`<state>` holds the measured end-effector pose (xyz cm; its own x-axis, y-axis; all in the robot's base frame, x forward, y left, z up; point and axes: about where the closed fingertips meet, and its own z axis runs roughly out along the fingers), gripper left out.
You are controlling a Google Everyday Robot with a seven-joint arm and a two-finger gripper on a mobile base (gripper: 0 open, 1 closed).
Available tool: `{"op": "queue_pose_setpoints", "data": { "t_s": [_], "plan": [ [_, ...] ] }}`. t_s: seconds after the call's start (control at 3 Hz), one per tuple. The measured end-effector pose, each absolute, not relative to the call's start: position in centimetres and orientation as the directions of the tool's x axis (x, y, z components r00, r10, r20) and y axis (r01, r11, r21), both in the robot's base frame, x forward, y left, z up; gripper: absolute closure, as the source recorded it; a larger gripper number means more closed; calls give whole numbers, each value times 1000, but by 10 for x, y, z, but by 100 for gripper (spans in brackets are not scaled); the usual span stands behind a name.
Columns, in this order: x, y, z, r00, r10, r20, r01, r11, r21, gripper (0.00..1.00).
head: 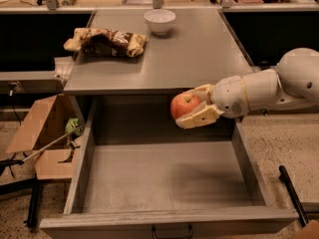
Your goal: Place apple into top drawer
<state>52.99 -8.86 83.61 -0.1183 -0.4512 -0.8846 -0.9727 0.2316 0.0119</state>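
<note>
Biggest thing here is the grey counter (199, 59), flat top, running back to a shelf edge with some clutter I can't make out. Right under its front edge the drawer (164, 183) is pulled all the way out toward the camera. It's wide and deep, with a flat grey bottom and tall side walls.

My arm (269, 88) comes in from the right, white and chunky, reaching left across the drawer's right wall. On the floor to the left of the drawer there's an open cardboard box (42, 136) with something green poking out beside it.

Up on the counter, back left, lies a crumpled brown snack bag (105, 42). It's well apart from me.

My gripper (192, 108) hangs over the back right part of the drawer, just below the counter's front edge, pointing left. Its two tan fingers (199, 118) are clamped on the apple, one above it and one below.

The white bowl (159, 21) sits upright near the back middle of the counter, just to the right of the bag and not touching it.

The apple (182, 105) is red-orange with a yellowish patch facing the camera. It's held in the air between my fingers, above the drawer's bottom and clear of it, nearer the right wall than the left.

Smallest bit is the little dark handle (172, 231) at the middle of the drawer's front, right at the bottom edge of the view.
</note>
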Motion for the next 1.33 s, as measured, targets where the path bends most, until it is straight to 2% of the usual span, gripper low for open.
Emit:
{"op": "queue_pose_setpoints", "data": {
  "t_s": [0.33,0.67,1.33],
  "plan": [
    [530,-86,828,-122,-462,-878,-974,226,17,100],
    [529,-75,787,-143,-520,-842,-979,199,43,100],
    [531,-73,689,-155,-566,-810,-980,193,53,100]
  ]
}}
